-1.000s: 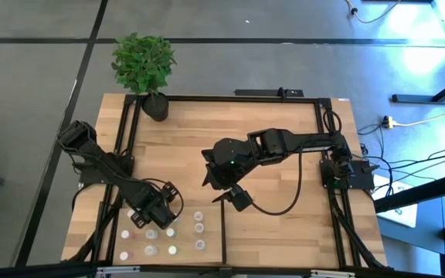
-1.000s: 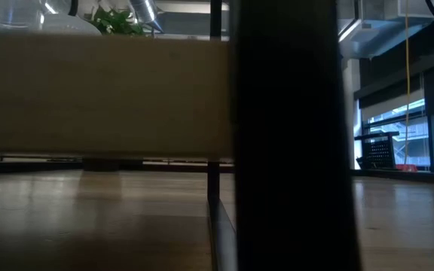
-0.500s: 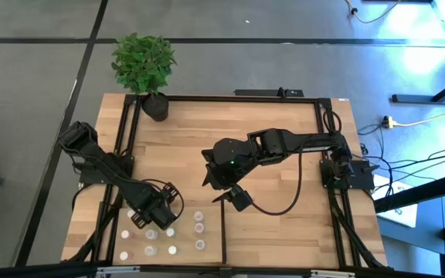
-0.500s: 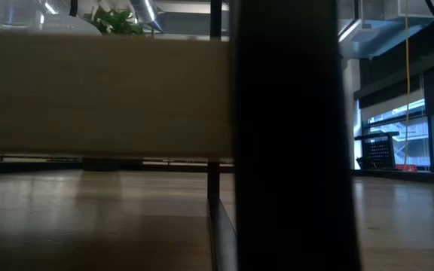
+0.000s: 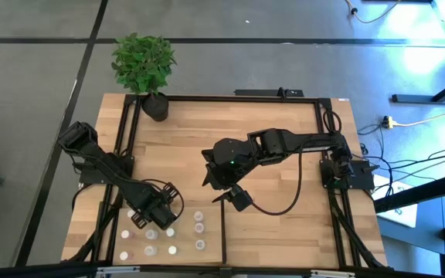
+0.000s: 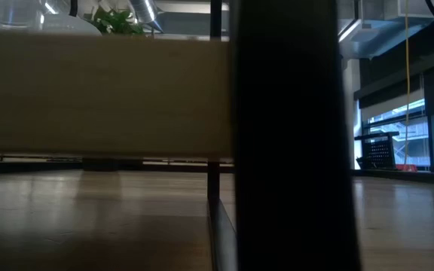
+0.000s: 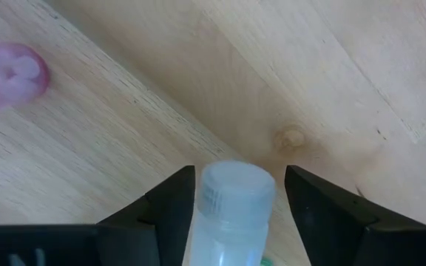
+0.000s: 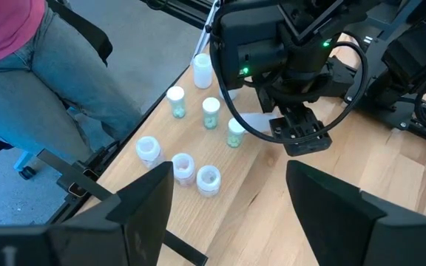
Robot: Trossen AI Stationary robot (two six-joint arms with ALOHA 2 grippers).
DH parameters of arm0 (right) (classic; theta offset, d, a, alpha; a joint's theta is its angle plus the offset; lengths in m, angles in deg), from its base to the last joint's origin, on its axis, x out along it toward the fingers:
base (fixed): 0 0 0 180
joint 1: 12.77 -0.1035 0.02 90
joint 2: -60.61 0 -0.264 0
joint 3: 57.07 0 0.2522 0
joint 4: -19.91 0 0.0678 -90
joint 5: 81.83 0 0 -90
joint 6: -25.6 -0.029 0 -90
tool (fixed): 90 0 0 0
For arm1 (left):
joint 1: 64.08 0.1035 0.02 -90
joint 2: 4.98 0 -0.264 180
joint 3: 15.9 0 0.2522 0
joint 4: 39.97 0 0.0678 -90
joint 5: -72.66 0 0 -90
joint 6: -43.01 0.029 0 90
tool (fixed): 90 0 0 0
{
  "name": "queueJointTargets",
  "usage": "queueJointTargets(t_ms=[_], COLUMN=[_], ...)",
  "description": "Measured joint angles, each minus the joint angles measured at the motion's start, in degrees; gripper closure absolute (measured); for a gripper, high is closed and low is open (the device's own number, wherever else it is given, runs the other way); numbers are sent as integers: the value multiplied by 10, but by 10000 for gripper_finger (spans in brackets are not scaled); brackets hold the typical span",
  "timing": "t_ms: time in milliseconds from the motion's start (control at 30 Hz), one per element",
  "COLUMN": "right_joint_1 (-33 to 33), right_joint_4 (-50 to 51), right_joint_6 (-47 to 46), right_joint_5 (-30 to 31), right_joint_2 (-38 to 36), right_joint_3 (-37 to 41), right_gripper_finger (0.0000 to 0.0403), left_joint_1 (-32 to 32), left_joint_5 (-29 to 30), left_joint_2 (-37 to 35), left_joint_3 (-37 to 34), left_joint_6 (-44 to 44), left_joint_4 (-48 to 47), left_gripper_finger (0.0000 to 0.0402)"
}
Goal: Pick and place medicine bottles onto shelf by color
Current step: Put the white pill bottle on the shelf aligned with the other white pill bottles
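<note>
Left gripper (image 7: 237, 199): low over the shelf (image 5: 180, 212) near the middle of its back edge, fingers (image 7: 170, 210) either side of a white-capped bottle (image 7: 233, 203); you see narrow gaps on both sides, so contact cannot be confirmed, and the bottle's base is cut off. In the high view the gripper body covers this bottle entirely. Pink-topped bottle (image 7: 7, 74): blurred and cropped at the wrist picture's edge, well apart from the fingers. Other bottles (image 5: 199, 228): tiny pale dots on the shelf beside and in front of the left gripper; from above you cannot tell cap colours reliably. The right wrist view shows seven of them (image 8: 196, 169) clustered near the table edge, three wider and pink-tinted, the rest slimmer. Right gripper (image 8: 228, 207): raised over mid-table, fingers spread wide, nothing between them. Person (image 8: 21, 81): seated beside the table, only legs and part of a pink top visible. Low view: blocked by a pale panel (image 6: 100, 94) and a dark post (image 6: 288, 135); no bottles or grippers visible there. Plant (image 5: 144, 66): at the table's far left corner.
</note>
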Motion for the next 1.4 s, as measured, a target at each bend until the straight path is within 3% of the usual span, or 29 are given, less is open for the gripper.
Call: queueJointTargets(t_ms=[567, 1400], right_joint_1=[0, 0], right_joint_4=[0, 0], right_joint_6=[0, 0], right_joint_5=[0, 0], right_joint_2=[0, 0], right_joint_3=[0, 0], right_gripper_finger=[138, 138], left_joint_1=[0, 17], left_joint_5=[-5, -4], left_joint_2=[0, -18], left_joint_3=[1, 1], left_joint_6=[0, 36], left_joint_4=[-9, -58], left_gripper_finger=[265, 268])
